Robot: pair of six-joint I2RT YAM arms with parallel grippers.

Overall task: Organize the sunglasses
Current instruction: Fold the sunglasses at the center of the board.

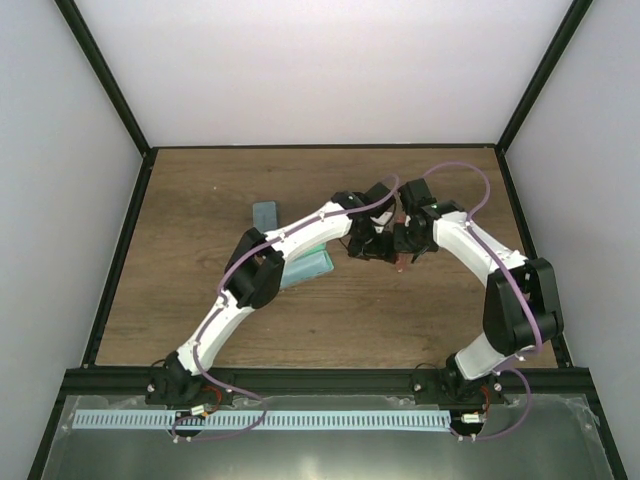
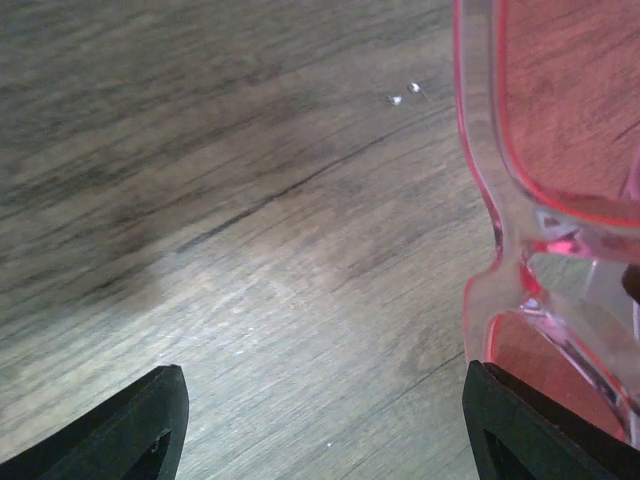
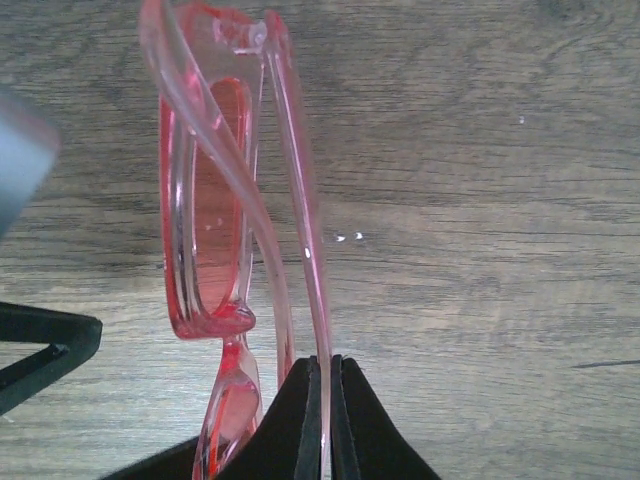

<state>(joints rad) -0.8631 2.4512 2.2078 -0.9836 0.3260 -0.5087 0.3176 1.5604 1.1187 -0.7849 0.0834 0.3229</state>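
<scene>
Pinching one slender temple of the sunglasses [image 3: 215, 250] between its black fingertips, the right gripper [image 3: 322, 375] is clamped on that arm, its two pads [image 3: 290, 430] pressed together with only the thin strip of pink plastic running between them. The glasses are translucent red-pink with rosy lenses. Seen from the right wrist, they stand edge-on over the wooden table [image 1: 200, 300], the front frame to the left of the held temple and the other temple curving across it (whether any part rests on the wood I cannot tell). From above, the pair sits near the middle of the table, a little right of centre, where the two wrists meet. The left gripper [image 2: 325, 400] faces down at the boards with its fingers [image 2: 130, 435] spread wide and nothing between them. The bridge and both lenses of the sunglasses fill the right edge of its camera's view, just beside the finger on that side, though contact there is not clear. Two tiny pale specks [image 2: 403, 94] lie on the wood near the frame. Farther left on the table, a grey-blue case [image 1: 265, 214] lies beyond the left arm, and a teal case [image 1: 310, 267] lies partly hidden under that arm's forearm, both well apart from the sunglasses.
</scene>
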